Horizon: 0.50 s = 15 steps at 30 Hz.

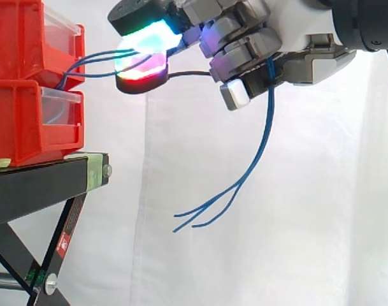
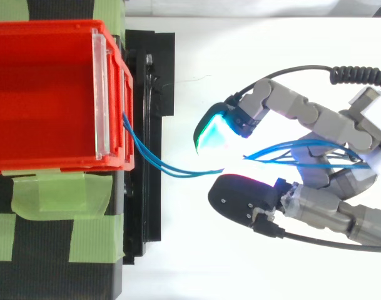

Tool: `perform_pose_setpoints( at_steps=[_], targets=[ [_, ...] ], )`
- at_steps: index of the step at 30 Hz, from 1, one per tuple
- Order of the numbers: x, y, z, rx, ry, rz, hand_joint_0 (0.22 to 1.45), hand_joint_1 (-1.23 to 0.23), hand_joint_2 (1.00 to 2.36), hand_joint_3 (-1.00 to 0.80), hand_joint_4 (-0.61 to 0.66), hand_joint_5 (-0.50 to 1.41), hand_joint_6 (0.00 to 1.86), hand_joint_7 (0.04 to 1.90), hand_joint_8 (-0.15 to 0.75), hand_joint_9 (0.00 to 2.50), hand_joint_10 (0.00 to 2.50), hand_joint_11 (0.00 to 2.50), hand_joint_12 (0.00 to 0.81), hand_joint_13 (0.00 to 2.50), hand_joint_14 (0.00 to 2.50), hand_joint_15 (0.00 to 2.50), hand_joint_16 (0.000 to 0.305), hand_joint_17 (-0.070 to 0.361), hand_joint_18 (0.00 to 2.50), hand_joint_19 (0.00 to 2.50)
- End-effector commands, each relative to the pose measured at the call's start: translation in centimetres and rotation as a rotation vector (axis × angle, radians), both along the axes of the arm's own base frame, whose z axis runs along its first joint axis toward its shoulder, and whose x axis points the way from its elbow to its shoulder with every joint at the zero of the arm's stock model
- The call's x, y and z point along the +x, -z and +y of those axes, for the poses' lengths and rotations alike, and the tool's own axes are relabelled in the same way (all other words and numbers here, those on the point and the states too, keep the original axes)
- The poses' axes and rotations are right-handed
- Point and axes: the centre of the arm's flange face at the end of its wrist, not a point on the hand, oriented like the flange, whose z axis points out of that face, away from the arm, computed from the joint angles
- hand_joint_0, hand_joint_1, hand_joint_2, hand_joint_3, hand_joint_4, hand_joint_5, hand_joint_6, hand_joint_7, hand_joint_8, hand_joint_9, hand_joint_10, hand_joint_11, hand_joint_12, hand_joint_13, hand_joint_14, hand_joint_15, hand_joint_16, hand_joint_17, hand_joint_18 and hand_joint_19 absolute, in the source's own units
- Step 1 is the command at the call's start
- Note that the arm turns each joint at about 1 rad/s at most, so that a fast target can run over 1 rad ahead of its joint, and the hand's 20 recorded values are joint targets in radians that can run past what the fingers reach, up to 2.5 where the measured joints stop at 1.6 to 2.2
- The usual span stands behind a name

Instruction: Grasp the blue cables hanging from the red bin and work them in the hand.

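White curtain [image 1: 276, 255] closes off the scene behind everything, and the black stand [image 1: 34, 182] sits under the red bin [image 2: 46, 94]. You have the hand [image 1: 244, 44] level with the bin's front and just clear of it, on the side away from the stand. Its fingers are curled around the blue cables [image 1: 269, 108], and the glowing fingertips [image 1: 146, 41] pinch them on the side nearest the bin. From the bin's front edge the cables run with little slack into that pinch. They pass through the hand and hang loose below it, well away from the bin.

That short span is your likely risk. Draw away from the bin and you may pull the cables out or tug the bin. Loosen the curl while working them and the free ends could slide through.
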Motion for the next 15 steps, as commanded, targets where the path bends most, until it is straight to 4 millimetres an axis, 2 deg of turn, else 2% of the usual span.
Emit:
perform_pose_setpoints(
  at_steps=[1, 3, 9, 15],
  targets=[
    [-0.01, -0.06, 0.04, 0.000, -0.002, -0.001, 1.07, -0.65, 1.02, 0.01, 0.27, 0.34, 0.04, 1.42, 0.580, 1.71, 2.50, 2.50, 0.706, 2.10, 2.50, 2.15, 0.210, 0.158, 2.50, 0.77],
    [0.02, 0.03, -0.04, -0.001, 0.000, 0.000, 1.05, -0.65, 1.02, -0.06, 0.28, 0.33, 0.09, 1.40, 0.580, 1.71, 2.50, 2.50, 0.706, 2.10, 2.50, 2.15, 0.210, 0.158, 2.50, 0.77],
    [0.03, -0.12, 0.24, 0.017, -0.006, -0.018, 1.05, -0.64, 1.02, -0.08, 0.29, 0.33, 0.10, 1.40, 0.580, 1.71, 2.50, 2.50, 0.706, 2.10, 2.50, 2.15, 0.210, 0.158, 2.50, 0.77],
    [-0.01, -0.09, 0.43, 0.106, -0.028, -0.077, 1.05, -0.64, 1.02, -0.08, 0.29, 0.32, 0.11, 1.40, 0.580, 1.71, 2.50, 2.50, 0.706, 2.10, 2.50, 2.15, 0.210, 0.158, 2.50, 0.77]
  ],
)
